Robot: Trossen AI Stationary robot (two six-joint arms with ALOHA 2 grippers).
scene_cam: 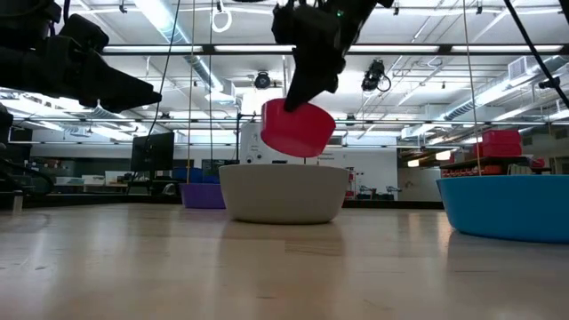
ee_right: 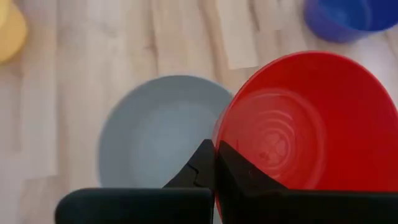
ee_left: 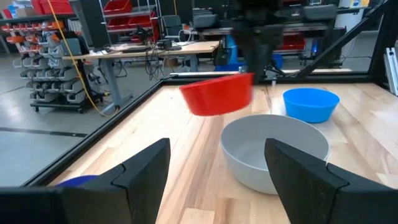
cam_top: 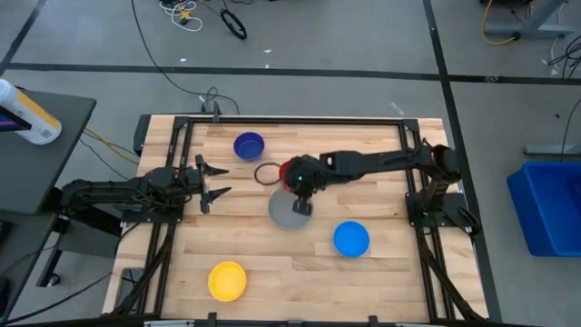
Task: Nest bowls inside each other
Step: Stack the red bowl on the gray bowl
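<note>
My right gripper [cam_top: 297, 184] is shut on the red bowl [scene_cam: 298, 129] and holds it in the air above the table's middle, a little to the far side of the grey bowl [cam_top: 289, 211]. The grey bowl stands upright on its base on the table. The dark blue bowl [cam_top: 249, 145] rests at the far side, the light blue bowl [cam_top: 351, 238] to the near right, the yellow bowl [cam_top: 227, 280] at the near left. My left gripper [cam_top: 214, 180] waits open at the table's left side and touches nothing. My right gripper pinches the red bowl's rim [ee_right: 219, 142], with one finger [ee_right: 239, 169] inside the bowl and the other outside against its wall. The fingers come slanting down from above and from the table's right. The bowl hangs tilted, mouth up, clear of the table and the grey bowl.
A black frame [cam_top: 182, 127] runs round the wooden table top. Bare wood lies between the grey bowl and the near edge, between the yellow and light blue bowls. Shelves and benches of the room show beyond the table.
</note>
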